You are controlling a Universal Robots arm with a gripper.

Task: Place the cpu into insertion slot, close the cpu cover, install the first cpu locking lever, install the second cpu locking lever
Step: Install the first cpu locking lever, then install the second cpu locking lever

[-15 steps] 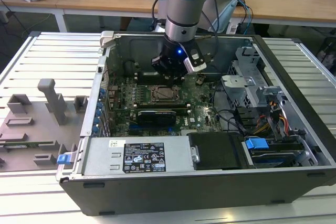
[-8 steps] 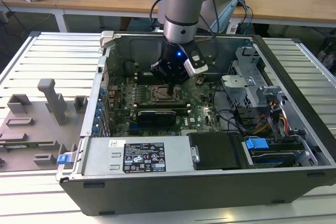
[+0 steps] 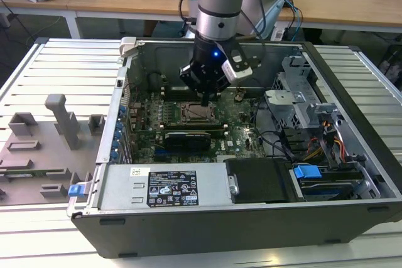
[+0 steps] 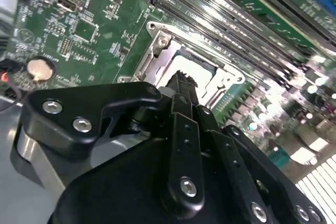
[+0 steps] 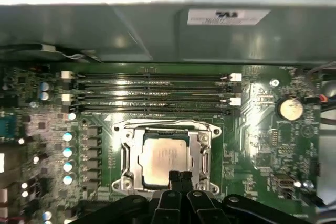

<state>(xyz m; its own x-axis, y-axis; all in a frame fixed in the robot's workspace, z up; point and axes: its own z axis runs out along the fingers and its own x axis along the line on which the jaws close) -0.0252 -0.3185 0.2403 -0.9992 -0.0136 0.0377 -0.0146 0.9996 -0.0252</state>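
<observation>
The cpu [image 5: 163,158], a square chip with a dull silver top, lies flat in its socket on the green motherboard [image 5: 252,145]. The cpu cover [image 5: 127,156], a silvery frame, lies down around it, and the chip shows through its window. In the first wrist view my gripper [image 5: 179,176] is shut, fingertips pressed together with nothing between them, at the socket's edge over the chip's rim. The exterior view has the gripper [image 3: 206,100] pointing straight down onto the socket [image 3: 196,112] inside the open computer case. In the second wrist view the gripper [image 4: 184,77] hides part of the cover [image 4: 157,51].
Long memory slots [image 5: 152,90] run beside the socket, and a coin battery [image 5: 290,108] sits on the board. A black card [image 3: 188,139], the power supply [image 3: 169,186] and a drive cage [image 3: 295,101] crowd the case. A grey fixture [image 3: 56,123] lies outside it.
</observation>
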